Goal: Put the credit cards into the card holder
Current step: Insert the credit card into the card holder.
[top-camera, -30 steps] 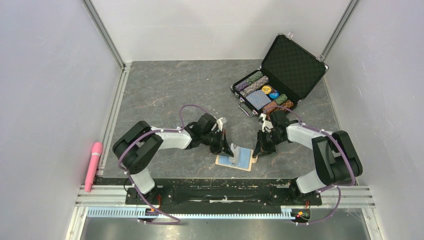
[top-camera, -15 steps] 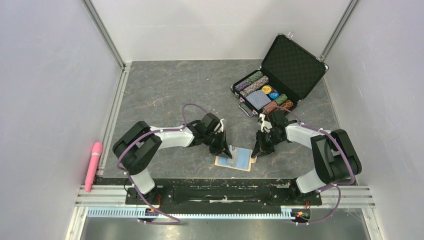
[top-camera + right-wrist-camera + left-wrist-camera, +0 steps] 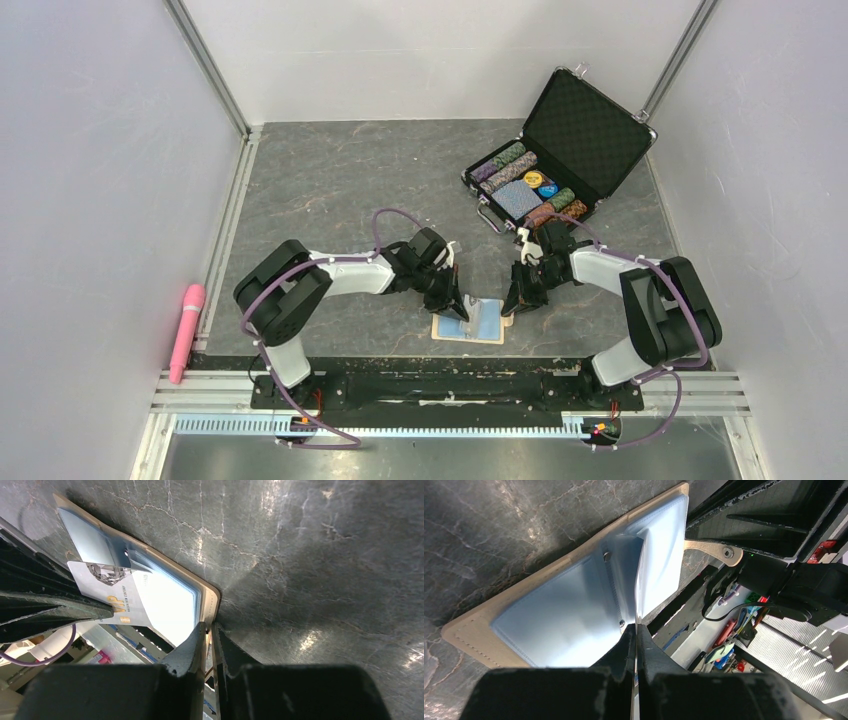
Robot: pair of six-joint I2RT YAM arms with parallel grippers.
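Near the front of the table (image 3: 330, 190), the holder (image 3: 484, 326) lies open, blue lining up. The left gripper (image 3: 460, 308) is clamped on a card (image 3: 117, 600) (seen edge-on from its own wrist), holding it tilted with its lower edge down against the lining; whether it has entered a pocket cannot be told. The right gripper (image 3: 513, 303) pinches the holder's tan edge nearest it, fingers almost together. The chip case (image 3: 585, 130) stands open, well apart at far right.

black-and-white arms (image 3: 345, 276) with looped purple cables (image 3: 386, 214).
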